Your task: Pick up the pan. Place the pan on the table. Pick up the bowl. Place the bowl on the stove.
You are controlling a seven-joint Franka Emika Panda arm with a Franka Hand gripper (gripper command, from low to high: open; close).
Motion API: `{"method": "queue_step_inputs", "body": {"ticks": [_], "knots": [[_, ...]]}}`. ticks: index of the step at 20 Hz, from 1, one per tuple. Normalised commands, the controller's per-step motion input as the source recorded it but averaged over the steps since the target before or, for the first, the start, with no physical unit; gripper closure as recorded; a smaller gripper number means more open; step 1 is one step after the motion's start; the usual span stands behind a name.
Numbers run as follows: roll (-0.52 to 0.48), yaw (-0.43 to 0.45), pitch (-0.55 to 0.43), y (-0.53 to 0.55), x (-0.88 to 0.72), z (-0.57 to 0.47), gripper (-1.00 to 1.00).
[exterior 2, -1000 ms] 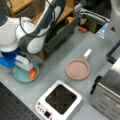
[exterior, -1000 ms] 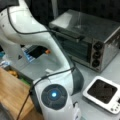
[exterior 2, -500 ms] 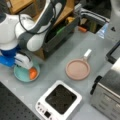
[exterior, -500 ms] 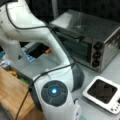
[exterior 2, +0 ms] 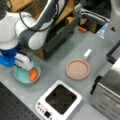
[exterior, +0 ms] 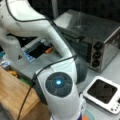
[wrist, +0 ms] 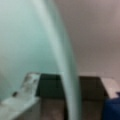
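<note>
A grey table (exterior 2: 57, 65) filled a front view, with a large steel toaster oven (exterior 2: 110, 92) at that view's right edge and a white robot arm (exterior 2: 32, 27) reaching in from its top left. The same arm (exterior: 60, 92) blocked most of a front view, with the toaster oven (exterior: 97, 42) behind it.

The stove (exterior 2: 60, 101), white with a black square top, sat at a front view's bottom centre with nothing on it. The stove (exterior: 103, 93) showed bare in both front views.

The pink pan (exterior 2: 78, 69) lay flat on the table, well apart from the arm, its short white handle pointing toward that view's top.

The teal bowl (exterior 2: 23, 75) hung just above the table at a front view's left, an orange food piece (exterior 2: 33, 74) inside. The gripper (exterior 2: 23, 62) was down at the bowl's rim. In the wrist view the thin bowl wall (wrist: 66, 65) ran between a finger (wrist: 25, 87) and the opposite side, so the jaws straddled the rim; they had clamped onto it.

The bowl looked light, rigid and smooth, probably slippery. The rim seemed the only usable hold, and a one-sided pinch there could let the bowl tilt and tip out the food.
</note>
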Motion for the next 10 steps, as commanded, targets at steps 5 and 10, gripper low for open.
{"method": "queue_step_inputs", "body": {"ticks": [5,10], "knots": [[0.067,-0.115,0.128,0.18,0.24,0.24,1.00],[0.052,-0.125,0.161,0.21,0.25,0.24,1.00]]}}
